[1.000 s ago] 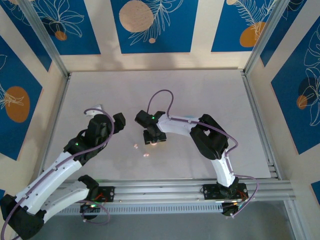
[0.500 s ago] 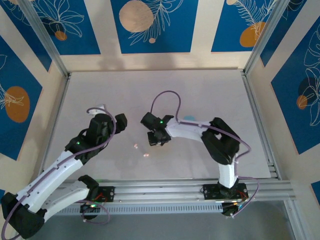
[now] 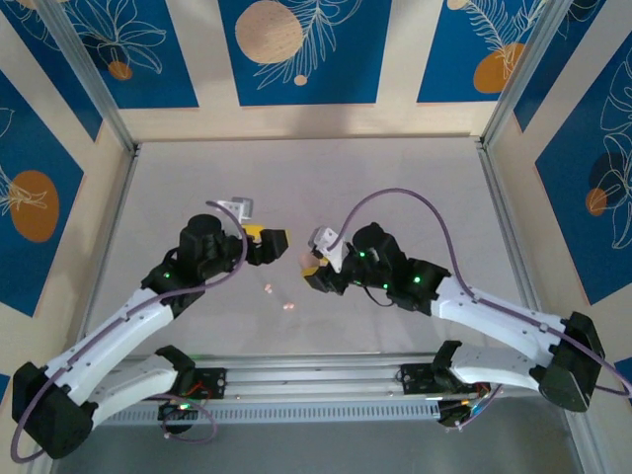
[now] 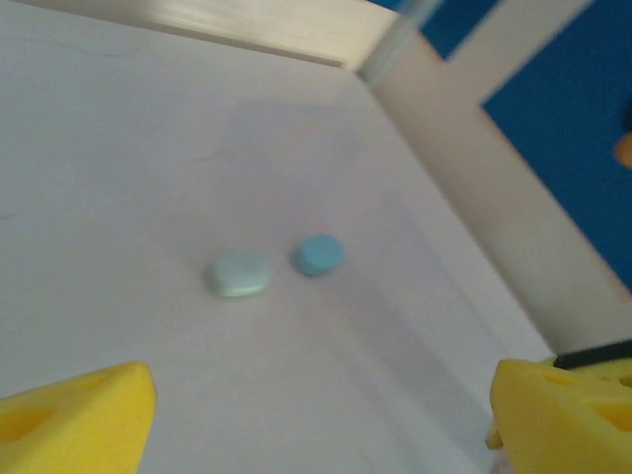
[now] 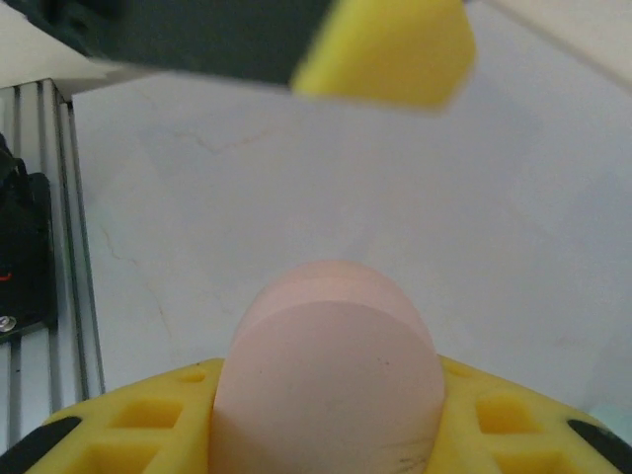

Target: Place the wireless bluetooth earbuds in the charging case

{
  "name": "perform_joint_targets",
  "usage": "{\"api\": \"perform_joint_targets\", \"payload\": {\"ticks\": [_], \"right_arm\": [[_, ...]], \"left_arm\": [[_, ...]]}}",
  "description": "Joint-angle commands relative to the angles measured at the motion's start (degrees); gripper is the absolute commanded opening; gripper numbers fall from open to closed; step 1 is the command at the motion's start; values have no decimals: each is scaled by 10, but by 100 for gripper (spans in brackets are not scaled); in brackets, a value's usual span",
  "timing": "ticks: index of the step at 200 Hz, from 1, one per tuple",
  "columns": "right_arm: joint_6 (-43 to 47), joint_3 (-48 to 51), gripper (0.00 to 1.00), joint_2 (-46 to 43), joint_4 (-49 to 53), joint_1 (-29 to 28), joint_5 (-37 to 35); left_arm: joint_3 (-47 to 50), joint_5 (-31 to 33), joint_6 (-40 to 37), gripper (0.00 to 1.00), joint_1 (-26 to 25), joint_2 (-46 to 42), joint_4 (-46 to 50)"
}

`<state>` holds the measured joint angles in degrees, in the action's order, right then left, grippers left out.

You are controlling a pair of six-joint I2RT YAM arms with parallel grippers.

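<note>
Two tiny pink glints of light show on the white table, just in front of both grippers. My right gripper (image 3: 314,267) (image 5: 331,420) is shut on a rounded pink charging case (image 5: 331,375), whose lid looks closed. My left gripper (image 3: 272,245) (image 4: 321,425) faces it from the left, open, with nothing between its yellow fingers (image 4: 79,415). One of those left fingertips (image 5: 385,49) shows in the right wrist view, just beyond the pink case. No pale blue earbuds can be made out.
A pale mint rounded piece (image 4: 240,274) and a smaller blue one (image 4: 318,255) lie side by side on the table beyond the left gripper. The right wall's aluminium post (image 4: 464,188) stands past them. A rail (image 3: 326,375) runs along the near edge.
The right arm has swung round and risen, carrying the pink case off the table. The left gripper has moved right and turned towards it, its fingers now apart.
</note>
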<state>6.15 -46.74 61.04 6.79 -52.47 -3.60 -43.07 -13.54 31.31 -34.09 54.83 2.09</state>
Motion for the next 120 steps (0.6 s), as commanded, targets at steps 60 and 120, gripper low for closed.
{"api": "perform_joint_targets", "payload": {"ticks": [60,120], "right_arm": [[112,-20,32,-10,-22,12,1],[109,-20,33,-5,-36,11,-13]], "left_arm": [[-63,-211,-12,79,-30,53,-19],[-88,-205,-18,69,-55,93,14]]}}
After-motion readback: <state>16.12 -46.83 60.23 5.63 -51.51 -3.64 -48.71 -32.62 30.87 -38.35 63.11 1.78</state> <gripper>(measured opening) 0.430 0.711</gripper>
